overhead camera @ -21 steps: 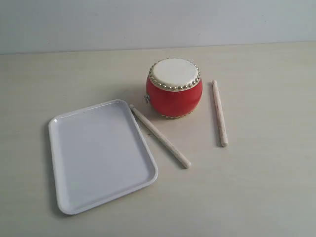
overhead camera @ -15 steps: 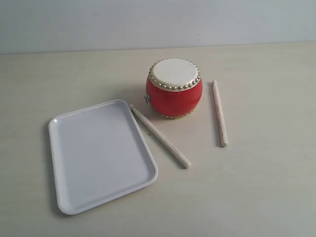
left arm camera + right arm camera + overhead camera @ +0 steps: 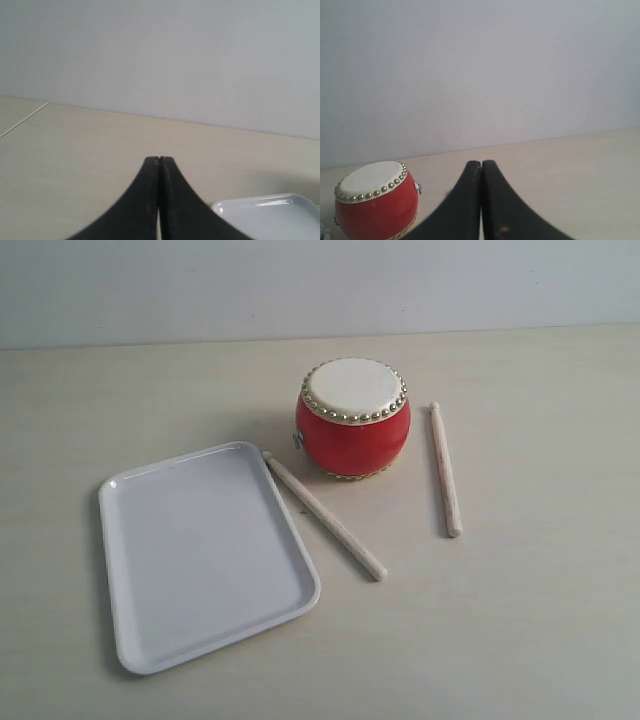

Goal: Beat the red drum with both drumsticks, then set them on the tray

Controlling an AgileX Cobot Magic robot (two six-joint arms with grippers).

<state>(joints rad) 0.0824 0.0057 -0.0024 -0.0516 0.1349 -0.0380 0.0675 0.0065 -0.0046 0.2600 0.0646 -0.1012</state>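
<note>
Two drumsticks (image 3: 323,515) lie flat on the table (image 3: 520,620), one on each side of the red drum (image 3: 352,418). The drum stands upright with its cream head up. The slanted stick (image 3: 330,522) runs diagonally between the drum and the tray (image 3: 205,555). Its tip lies just beside the tray's far corner, and whether they touch cannot be told. The straight stick (image 3: 445,469) lies on the drum's other side, near it but apart.

The left gripper (image 3: 159,160) has its black jaws pressed together on nothing. It is held level over the table and points toward the wall (image 3: 300,285), with a corner of the tray in its wrist view. The right gripper (image 3: 481,163) is likewise closed and holds nothing. It faces the wall, with the drum off to one side.

Bare tabletop spreads wide on the near side and beyond the straight stick. The wall closes off the table's far edge.
</note>
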